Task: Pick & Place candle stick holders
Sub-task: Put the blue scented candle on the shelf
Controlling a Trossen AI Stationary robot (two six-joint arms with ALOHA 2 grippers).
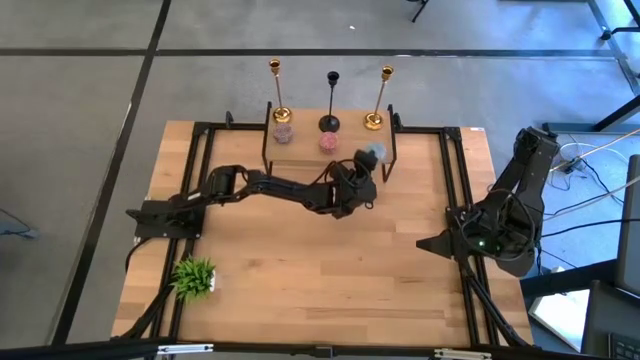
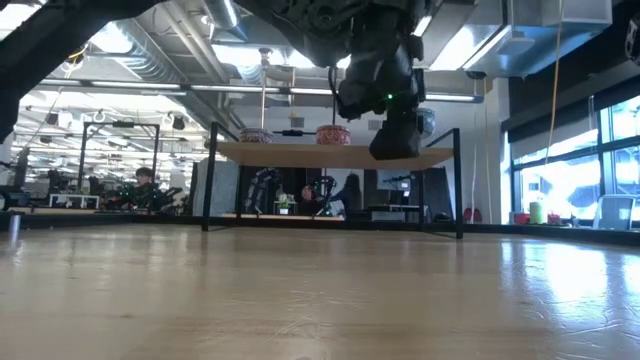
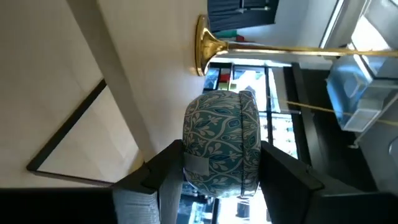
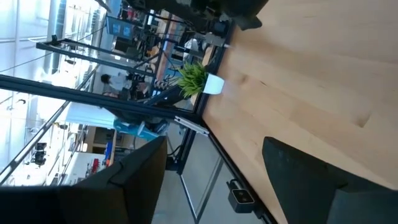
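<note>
- Small green plant [image 1: 194, 276]: it stands in a white pot on the near left part of the wooden tabletop [image 1: 330, 270], well apart from both arms.
- Right pincer [image 4: 214, 171]: the right arm waits at the right edge of the tabletop. Its two fingers stand wide apart with nothing between them.
- Left pincer [image 3: 214, 177]: the left arm reaches from the left edge toward the middle far part of the tabletop. Its fingers [image 3: 163, 171] are closed on a round teal patterned container [image 3: 222, 144], one finger on each side. In the high view the container [image 1: 373, 153] sits at the pincer's tip, just beside the right end of the raised shelf [image 1: 300, 155].
- Raised shelf: a wooden board on a black frame near the far edge. Two small round containers rest on it, one on the left [image 1: 283, 132] and one in the middle [image 1: 328, 142].
- Candle stick holders: three stand upright in a row on the shelf's far edge. The left gold candle stick holder [image 1: 279, 90] is behind the left container. The black candle stick holder [image 1: 330, 100] is in the middle. The right gold candle stick holder [image 1: 379, 97] is nearest the held container; in the left wrist view its round base [image 3: 205, 45] shows close beyond that container, not touching it.
</note>
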